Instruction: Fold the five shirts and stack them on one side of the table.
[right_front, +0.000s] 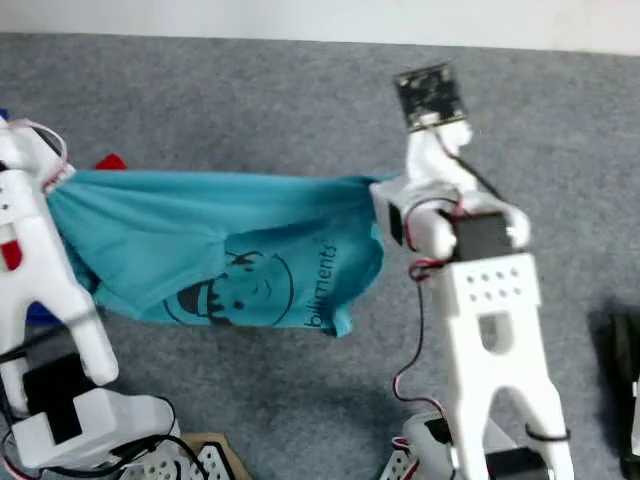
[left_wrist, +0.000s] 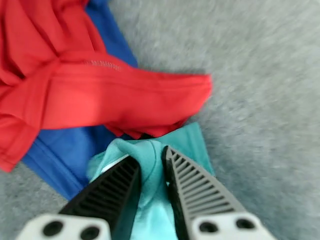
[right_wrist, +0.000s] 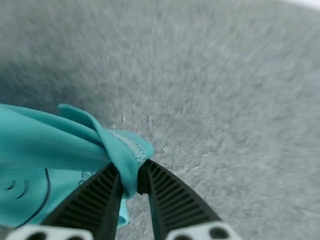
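A teal shirt (right_front: 230, 250) with a dark face print hangs stretched between the two arms above the grey table. My left gripper (left_wrist: 150, 160) is shut on its left corner, the teal shirt (left_wrist: 150, 200) bunched between the ribbed black fingers (left_wrist: 112, 187). My right gripper (right_wrist: 131, 175) is shut on the other corner, a fold of the teal shirt (right_wrist: 75, 145) pinched between its fingers (right_wrist: 170, 200). In the high view the left gripper (right_front: 55, 180) holds the cloth at the left edge and the right gripper (right_front: 385, 195) holds it right of centre.
A red shirt (left_wrist: 75, 90) lies crumpled over a blue shirt (left_wrist: 70, 155) on the grey carpet-like table (right_front: 250, 100) under the left gripper; a red shirt corner (right_front: 110, 161) peeks out in the high view. A dark object (right_front: 625, 350) sits at the right edge.
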